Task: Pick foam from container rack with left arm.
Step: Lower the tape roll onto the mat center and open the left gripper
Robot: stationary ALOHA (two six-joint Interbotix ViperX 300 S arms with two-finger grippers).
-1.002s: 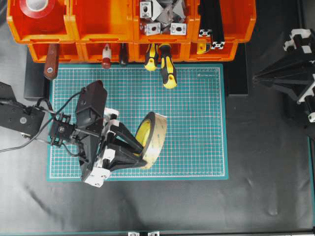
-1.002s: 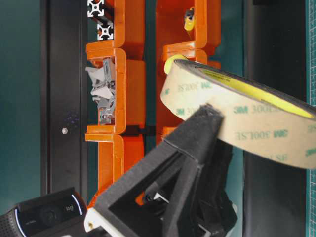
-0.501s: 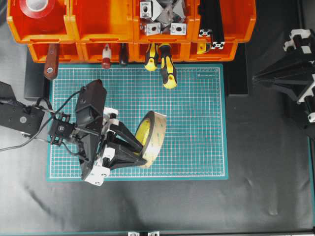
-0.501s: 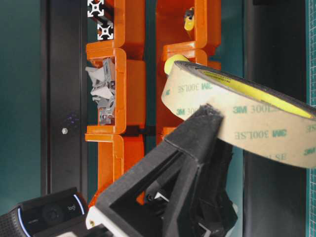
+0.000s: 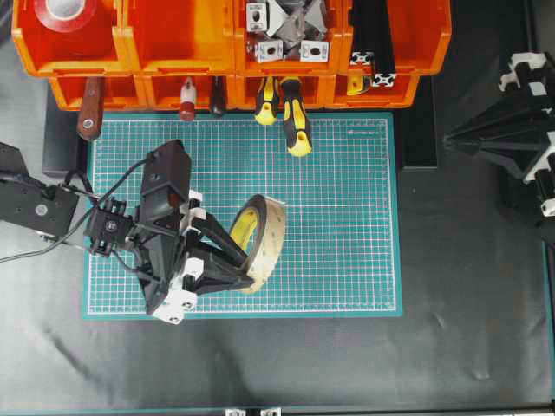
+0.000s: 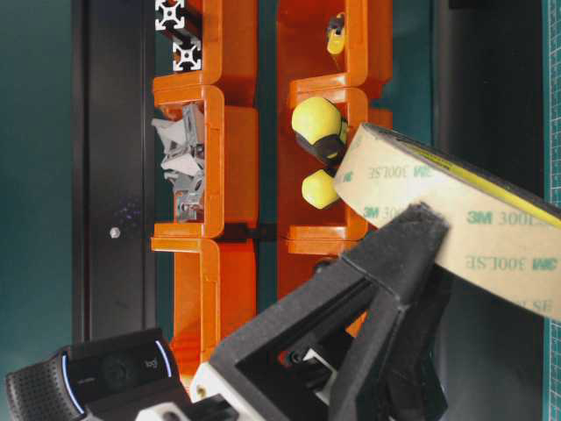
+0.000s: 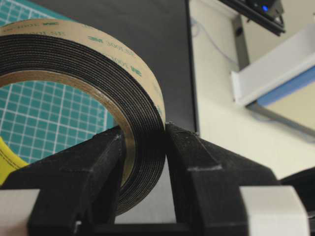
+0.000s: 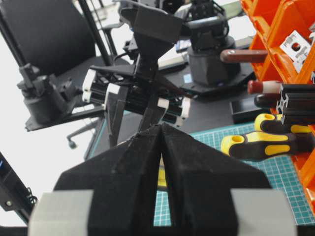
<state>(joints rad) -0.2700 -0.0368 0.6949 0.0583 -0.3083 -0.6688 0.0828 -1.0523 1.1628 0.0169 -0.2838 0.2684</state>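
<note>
The foam is a wide roll with a cream outer face, dark sides and a yellow core. It stands on edge over the green mat, left of centre. My left gripper is shut on the roll's lower rim, one finger inside the ring and one outside, as the left wrist view shows on the foam. The foam also shows at the right of the table-level view. The orange container rack runs along the far edge. My right gripper is shut and empty at the right, off the mat.
A red tape roll lies in the rack's top-left bin. Metal brackets and black extrusions fill other bins. Yellow-black screwdriver handles, a red-handled tool and a wooden handle stick out over the mat's far edge.
My left gripper and the foam have shifted slightly left and turned a little. In the table-level view the roll has moved aside and uncovered the yellow handles. The right arm has not moved.
</note>
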